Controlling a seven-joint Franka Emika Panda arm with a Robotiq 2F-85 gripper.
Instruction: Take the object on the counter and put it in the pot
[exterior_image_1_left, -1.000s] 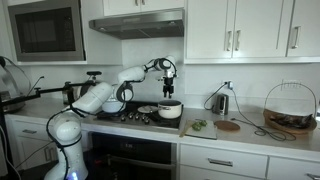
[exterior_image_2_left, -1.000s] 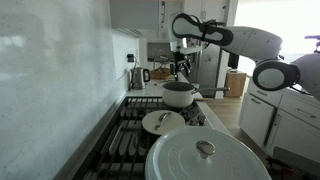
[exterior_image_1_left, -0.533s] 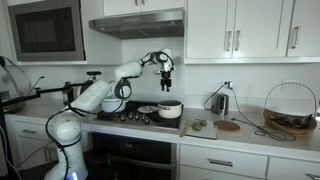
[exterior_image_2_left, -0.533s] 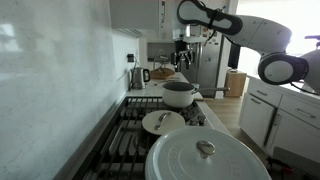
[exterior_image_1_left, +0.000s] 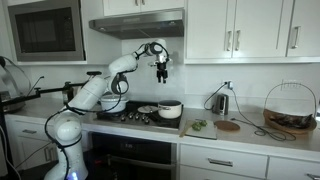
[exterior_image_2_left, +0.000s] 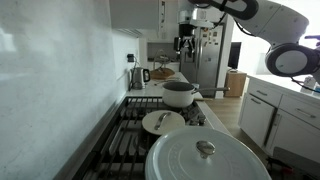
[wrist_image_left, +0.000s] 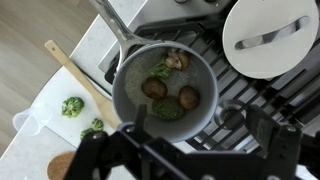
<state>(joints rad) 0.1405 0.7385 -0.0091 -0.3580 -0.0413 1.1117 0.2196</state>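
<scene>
The pot is white with a dark rim and a long handle, and in the wrist view it lies straight below me. Inside it a green lumpy object rests beside two brown round pieces and some smaller scraps. Both exterior views show the pot standing on the stove. My gripper hangs high above it, open, with nothing between its fingers. It also shows raised under the hood in both exterior views.
Two green florets lie on a white cutting board on the counter beside a wooden spoon. A white lid and a large lidded pot sit on the stove. A round wooden board, a kettle and a wire basket stand further along.
The arm has lifted the gripper straight up from just above the pot to high above it. The jaws stayed open and empty.
</scene>
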